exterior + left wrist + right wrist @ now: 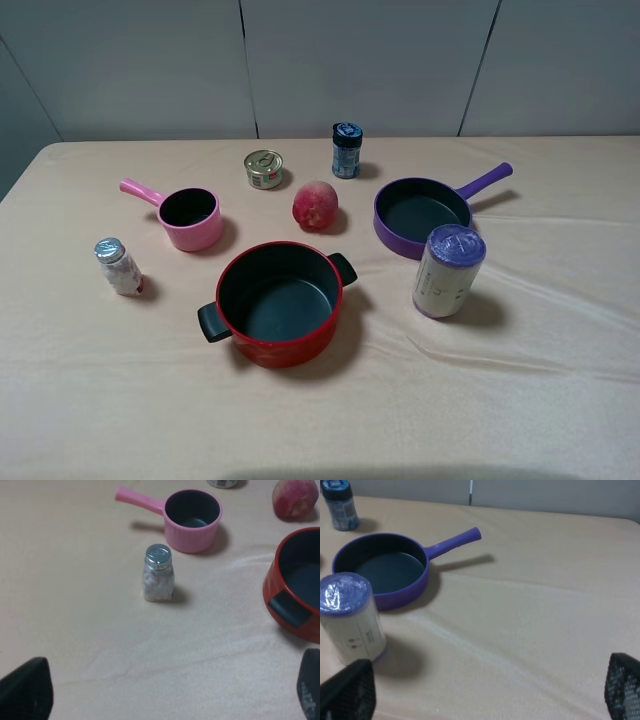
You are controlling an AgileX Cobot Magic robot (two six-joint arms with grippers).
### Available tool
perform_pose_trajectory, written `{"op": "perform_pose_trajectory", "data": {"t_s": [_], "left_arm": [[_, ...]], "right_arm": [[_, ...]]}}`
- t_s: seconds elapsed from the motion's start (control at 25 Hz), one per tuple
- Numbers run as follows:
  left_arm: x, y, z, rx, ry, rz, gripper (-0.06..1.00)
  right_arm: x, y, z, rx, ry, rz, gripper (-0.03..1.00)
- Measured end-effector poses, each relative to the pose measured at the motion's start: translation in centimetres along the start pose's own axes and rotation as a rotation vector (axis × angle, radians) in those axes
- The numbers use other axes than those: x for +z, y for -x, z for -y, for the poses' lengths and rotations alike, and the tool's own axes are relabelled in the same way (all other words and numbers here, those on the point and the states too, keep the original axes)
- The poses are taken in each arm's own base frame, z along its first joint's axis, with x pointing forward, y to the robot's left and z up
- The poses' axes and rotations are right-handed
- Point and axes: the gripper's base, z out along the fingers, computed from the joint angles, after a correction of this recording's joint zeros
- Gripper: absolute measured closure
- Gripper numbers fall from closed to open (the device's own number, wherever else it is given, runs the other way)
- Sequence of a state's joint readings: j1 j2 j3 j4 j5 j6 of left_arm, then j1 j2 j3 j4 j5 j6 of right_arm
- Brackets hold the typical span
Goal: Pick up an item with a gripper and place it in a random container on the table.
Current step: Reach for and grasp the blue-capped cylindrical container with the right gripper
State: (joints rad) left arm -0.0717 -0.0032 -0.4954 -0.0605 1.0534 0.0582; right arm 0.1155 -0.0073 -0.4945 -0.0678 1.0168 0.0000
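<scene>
Canister [449, 270]: cream-white cylinder with a printed label and a shiny purple wrapped top, standing upright on the right half of the table [500, 400], untouched. Pink saucepan [195, 235]: small, dark inside, resting upright on the left half of the table, its straight pink handle pointing toward the rear left, well apart from the canister. Right gripper [487, 687]: black fingertips seen only in the wrist view, jaws spread wide, gripping nothing, near the canister but clear of it.
</scene>
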Motion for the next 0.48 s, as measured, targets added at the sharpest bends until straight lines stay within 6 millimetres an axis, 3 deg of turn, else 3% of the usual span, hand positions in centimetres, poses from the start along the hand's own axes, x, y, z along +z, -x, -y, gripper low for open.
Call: {"op": "perform_pose_trajectory", "data": {"t_s": [0.48], "left_arm": [[0.00, 0.00, 0.00, 0.000, 0.000, 0.000, -0.05]], "right_arm": [[0.00, 0.00, 0.00, 0.000, 0.000, 0.000, 0.27]]}}
